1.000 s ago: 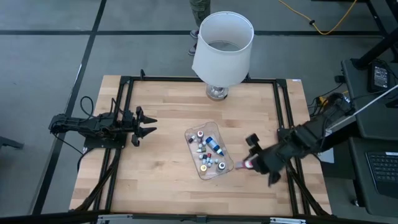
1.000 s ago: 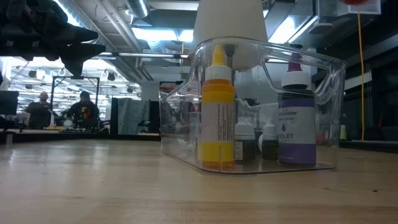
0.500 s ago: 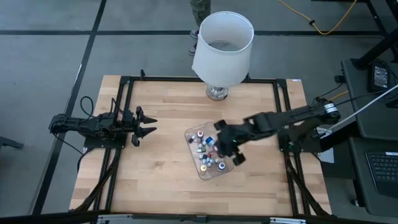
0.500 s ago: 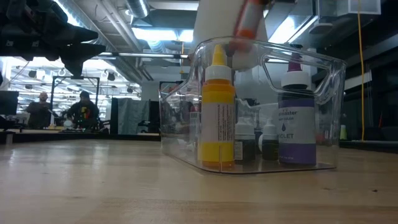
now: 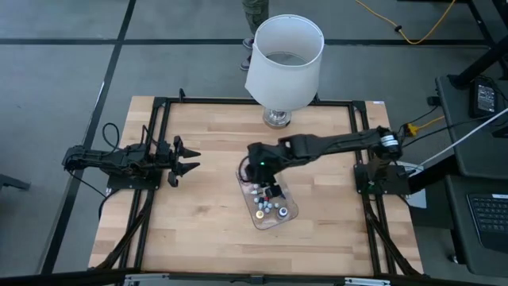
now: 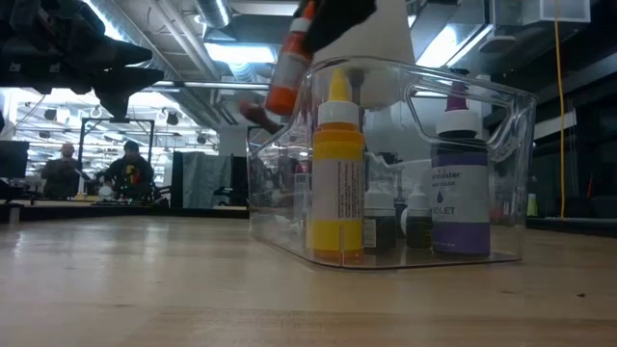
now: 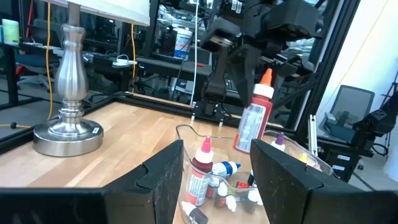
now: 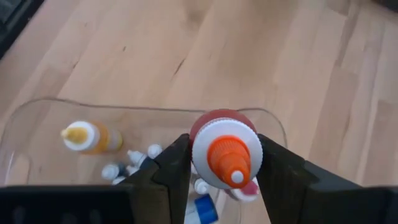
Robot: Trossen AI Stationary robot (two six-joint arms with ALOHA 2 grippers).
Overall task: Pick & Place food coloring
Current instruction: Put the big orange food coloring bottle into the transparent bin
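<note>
The left gripper [image 5: 187, 160] waited over the table's left side, fingers spread and empty. Further right, the right gripper [image 8: 225, 163] hung above the clear tray [image 5: 290, 213], clamped on a red bottle [image 7: 254, 119] with an orange cap, above the other little bottles [image 5: 266, 202] in the tray.

We see the right arm stretched from the right side of the high view toward the centre, its right gripper [image 5: 260, 168] pointing down with both fingers [image 8: 171, 171] pressed against the sides of a red bottle [image 8: 225, 152]. Our left arm lies low at the left edge of the high view, and the left gripper [image 5: 189, 160] has its fingers spread apart.
</note>
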